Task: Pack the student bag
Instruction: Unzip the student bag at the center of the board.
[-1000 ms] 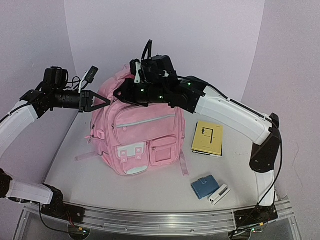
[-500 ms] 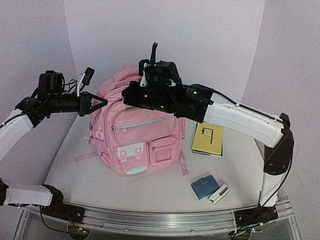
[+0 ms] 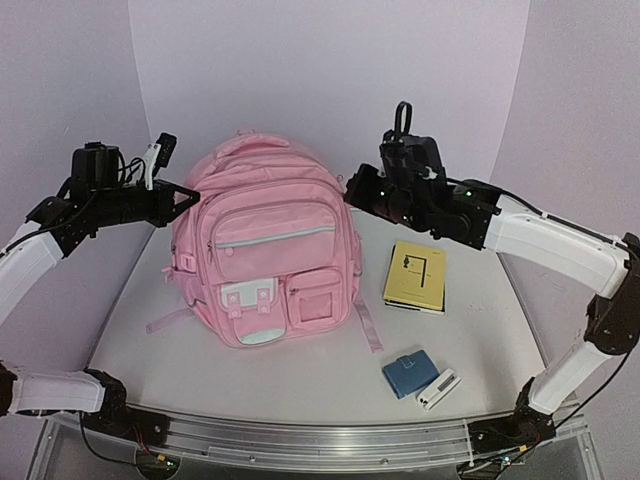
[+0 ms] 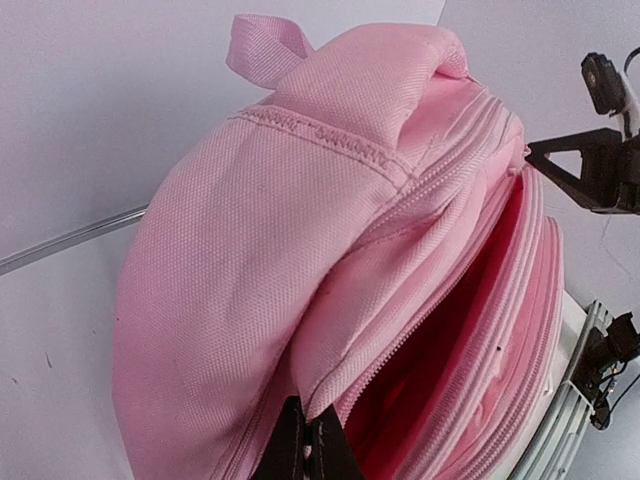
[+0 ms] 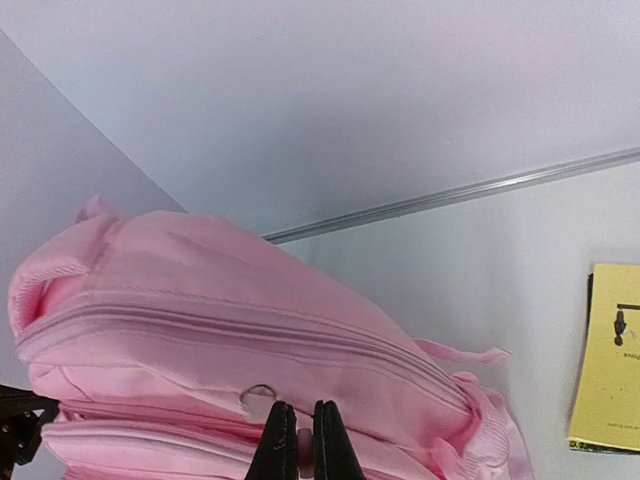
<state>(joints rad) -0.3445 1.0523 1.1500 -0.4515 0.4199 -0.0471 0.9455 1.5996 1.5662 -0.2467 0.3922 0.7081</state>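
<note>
The student bag [image 3: 265, 250], a large light-pink backpack, stands upright in the middle of the table. My left gripper [image 3: 190, 194] is at its upper left side, shut on a fold of fabric beside the zip [image 4: 305, 452]. The main compartment [image 4: 450, 350] gapes open and shows a darker pink inside. My right gripper [image 3: 350, 190] is at the bag's upper right side. Its fingers [image 5: 298, 452] are closed on a small pink zipper pull, next to a metal ring [image 5: 258, 394]. The bag fills the lower left of the right wrist view [image 5: 220, 330].
A yellow book [image 3: 415, 277] lies right of the bag and also shows in the right wrist view [image 5: 610, 360]. A blue case [image 3: 408, 374] and a small white object [image 3: 437, 389] lie near the front right. Pale walls close in at the back and sides.
My right gripper has swept from over the bag's top to its right side, along the zip. The bag now stands more upright and shows its whole top. My left gripper stays at the left side.
</note>
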